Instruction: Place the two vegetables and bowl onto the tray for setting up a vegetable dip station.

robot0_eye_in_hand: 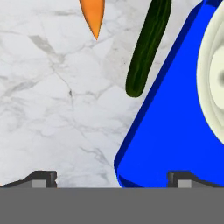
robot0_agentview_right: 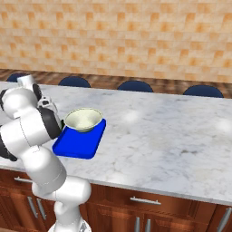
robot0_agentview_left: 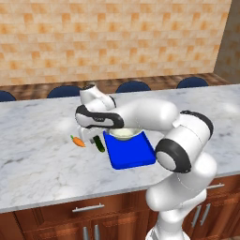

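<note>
**Bowl on tray, both vegetables on the counter**

Bowl (robot0_agentview_right: 83, 119) sits on the blue tray (robot0_agentview_right: 74, 144), at the tray's far end as seen from the right base view; cream inside, greenish-grey rim. In the left base view the bowl (robot0_agentview_left: 124, 134) is partly hidden behind the forearm, with the bare blue floor of the tray (robot0_agentview_left: 131, 152) stretching toward the counter's front edge.

Cucumber (robot0_agentview_left: 98, 143) lies on the marble counter (robot0_agentview_left: 37, 140) just beside the tray's left edge; whether it touches the rim cannot be told. Carrot (robot0_agentview_left: 78, 141) lies further left, near the cucumber but apart from it.

Gripper (robot0_agentview_left: 87, 135) hangs above the counter over the two vegetables, fingers spread wide, nothing between them. In the hand view the gripper (robot0_eye_in_hand: 112, 179) shows its two tips far apart at the bottom; one tip is over bare marble, the other over the tray (robot0_eye_in_hand: 175, 131). Beyond them lie the cucumber (robot0_eye_in_hand: 148, 46), running alongside the tray's edge, and the carrot (robot0_eye_in_hand: 92, 17), its pointed end toward the camera. A slice of the bowl (robot0_eye_in_hand: 212, 74) shows at the right edge.
</note>
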### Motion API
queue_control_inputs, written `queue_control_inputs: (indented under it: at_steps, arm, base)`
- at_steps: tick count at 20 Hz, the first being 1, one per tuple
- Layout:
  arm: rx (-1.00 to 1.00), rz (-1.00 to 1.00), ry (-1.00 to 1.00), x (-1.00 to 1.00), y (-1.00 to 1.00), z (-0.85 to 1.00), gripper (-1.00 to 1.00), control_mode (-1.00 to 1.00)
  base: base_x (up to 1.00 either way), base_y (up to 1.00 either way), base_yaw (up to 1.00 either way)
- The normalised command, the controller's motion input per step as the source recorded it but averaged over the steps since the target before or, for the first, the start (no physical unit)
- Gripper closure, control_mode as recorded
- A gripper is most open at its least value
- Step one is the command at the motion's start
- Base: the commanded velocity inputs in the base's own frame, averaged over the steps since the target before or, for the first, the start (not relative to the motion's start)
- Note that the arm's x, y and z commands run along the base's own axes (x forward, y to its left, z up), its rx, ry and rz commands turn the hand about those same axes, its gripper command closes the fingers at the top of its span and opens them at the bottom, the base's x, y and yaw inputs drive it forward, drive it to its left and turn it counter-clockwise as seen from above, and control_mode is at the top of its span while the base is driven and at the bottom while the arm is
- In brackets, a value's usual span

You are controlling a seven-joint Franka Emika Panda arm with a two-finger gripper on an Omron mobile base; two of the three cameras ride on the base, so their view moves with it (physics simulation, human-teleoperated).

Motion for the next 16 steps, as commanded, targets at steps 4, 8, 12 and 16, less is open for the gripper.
queue_control_inputs:
  at_steps: [4, 8, 12, 16]
  arm:
    - [-0.04, 0.00, -0.01, 0.00, -0.10, -0.06, -1.00, -1.00]
    - [-0.03, 0.00, 0.00, 0.00, -0.08, -0.08, -1.00, -1.00]
    - [0.00, 0.00, 0.00, 0.00, -0.03, -0.08, -1.00, -1.00]
    - [0.00, 0.00, 0.00, 0.03, -0.02, -0.09, -1.00, -1.00]
  base:
    - [0.00, 0.00, 0.00]
    - [0.00, 0.00, 0.00]
    - [0.00, 0.00, 0.00]
    - [0.00, 0.00, 0.00]
